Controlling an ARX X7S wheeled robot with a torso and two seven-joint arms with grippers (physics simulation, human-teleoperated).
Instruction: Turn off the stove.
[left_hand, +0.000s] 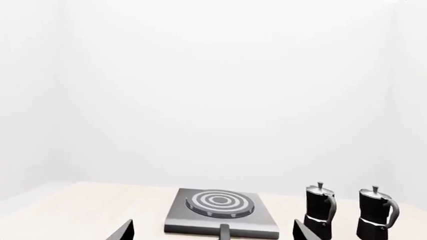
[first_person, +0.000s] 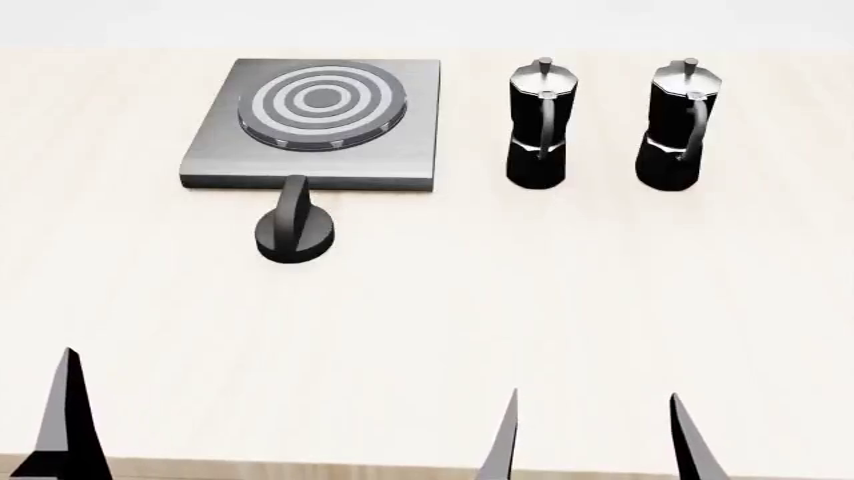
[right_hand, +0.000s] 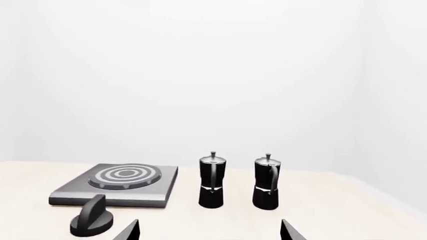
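Both end effectors, left (first_person: 60, 420) and right (first_person: 594, 435), hang open and empty, low over the surface (first_person: 561, 300). Farther back sits the stove (first_person: 400, 100); its knob (first_person: 295, 229) stands just before it. Approach squarely, grip the ridge, then twist.

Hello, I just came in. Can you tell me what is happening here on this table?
Nothing is being handled yet. A grey stove lies flat on the light table, with its black knob just in front of it. Two moka pots stand upright to the right of the stove, apart from each other. The left gripper and right gripper are both open and empty, near the table's front edge, well short of the knob.
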